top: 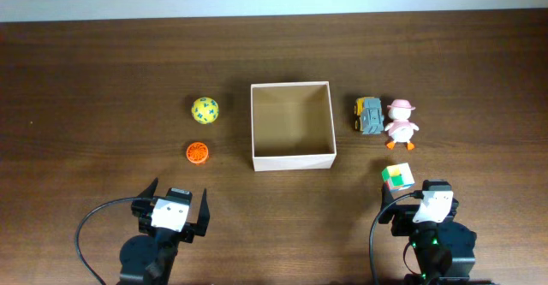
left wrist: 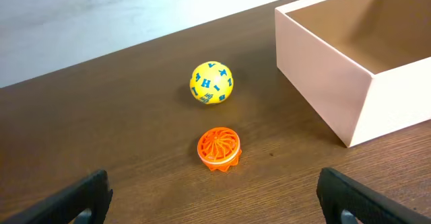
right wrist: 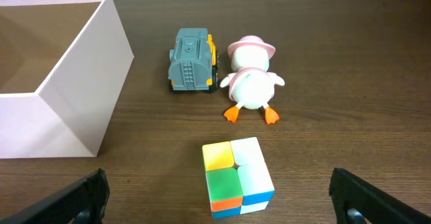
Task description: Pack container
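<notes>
The container [top: 291, 161] is a square open box with white walls and a tan inside, standing mid-table; it looks empty. It also shows in the left wrist view [left wrist: 350, 96] and the right wrist view [right wrist: 81, 109]. To its left lie a yellow ball with blue marks [top: 205, 109] [left wrist: 211, 83] and an orange ridged disc [top: 198, 152] [left wrist: 219, 147]. To its right are a grey-yellow toy truck [top: 369, 115] [right wrist: 192, 59], a white duck with a pink hat [top: 401, 124] [right wrist: 250, 83] and a small colour cube [top: 397, 178] [right wrist: 237, 177]. My left gripper [top: 175, 210] [left wrist: 214, 207] is open and empty, near the disc. My right gripper [top: 426, 206] [right wrist: 219, 207] is open and empty, just short of the cube.
The brown wooden table ends at a pale surface along its far edge [top: 274, 15]. Black cables loop beside both arm bases at the near edge [top: 86, 234].
</notes>
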